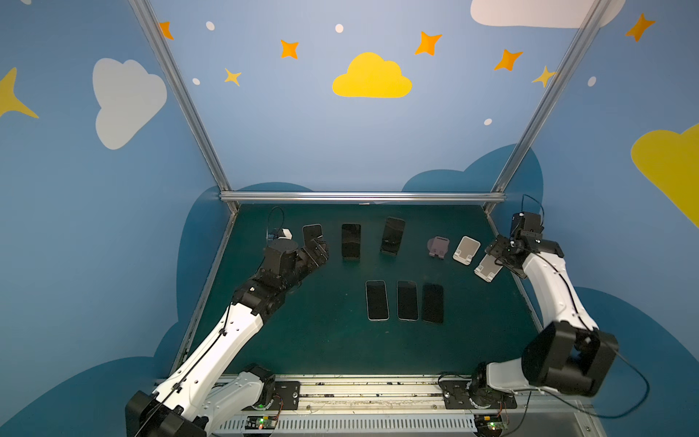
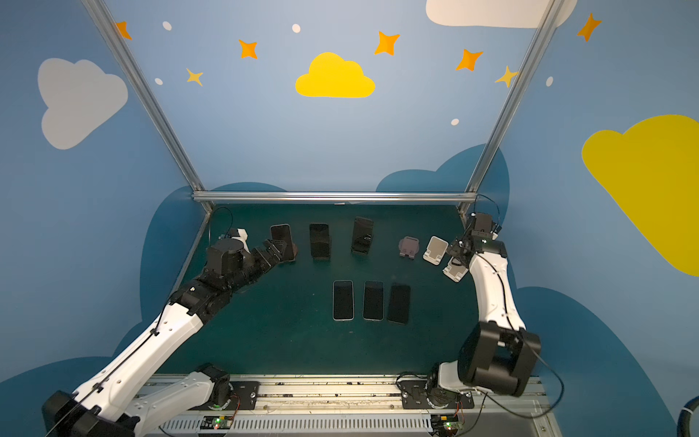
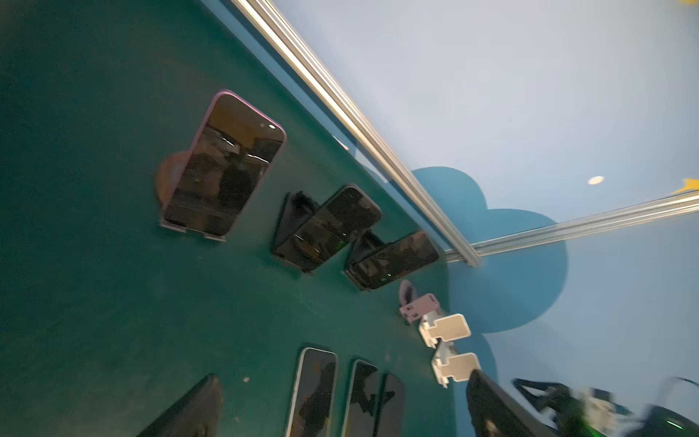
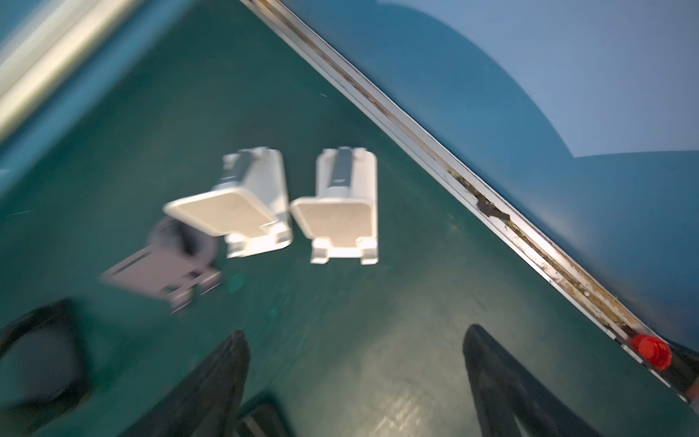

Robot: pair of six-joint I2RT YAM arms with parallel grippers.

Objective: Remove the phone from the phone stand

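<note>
Nearest me, mid-mat: 3 dark slab phones lie flat, side by side. They are the white-rimmed flat phone (image 1: 377,300), the middle flat phone (image 1: 407,300) and the dark-rimmed flat phone (image 1: 432,303). I touch none.

Further out, R side: my right pincer (image 4: 355,333) is spread wide w/ nothing between the jaws, only green table mat (image 4: 359,378). Ahead of it, not touching, sits the nearer white plastic phone stand (image 1: 488,268), bare. Past that are the farther white plastic phone stand (image 1: 466,250) and the small mauve phone stand (image 1: 438,247), both bare.

L side: my left pincer (image 1: 317,249) is spread wide too, gripping nothing. It points at the purple-rimmed black phone (image 3: 227,166), which leans on its round pinkish phone stand (image 3: 170,178) at the L end of the far row. The wrist view shows a gap between my fingers and it.

To its R are the middle propped phone (image 1: 351,241) on a black wedge stand (image 3: 295,215), then the end propped phone (image 1: 392,235) on a second black wedge stand (image 3: 364,245).
</note>
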